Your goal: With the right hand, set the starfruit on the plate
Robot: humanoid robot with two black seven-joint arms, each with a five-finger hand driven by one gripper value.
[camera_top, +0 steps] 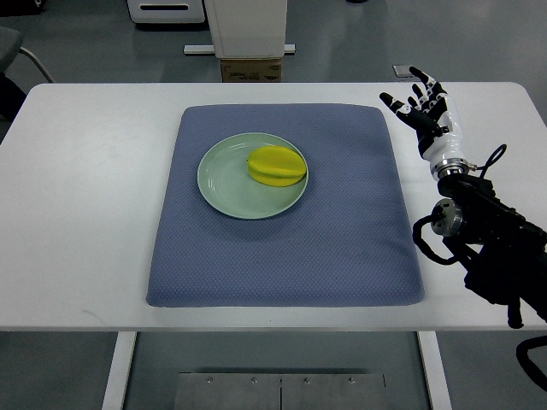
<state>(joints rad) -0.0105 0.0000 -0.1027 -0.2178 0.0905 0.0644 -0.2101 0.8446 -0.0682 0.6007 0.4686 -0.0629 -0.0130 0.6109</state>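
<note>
A yellow starfruit (278,166) lies on the right part of a pale green plate (231,184). The plate sits on a blue-grey mat (286,256) in the middle of the white table. My right hand (423,107) is off the mat, to the right of the mat's far right corner and well apart from the plate. Its fingers are spread and hold nothing. Its dark arm (483,235) comes in from the lower right.
The white table (77,213) has bare surface left and right of the mat. A cardboard box (252,70) and a white stand (248,26) stand beyond the table's far edge.
</note>
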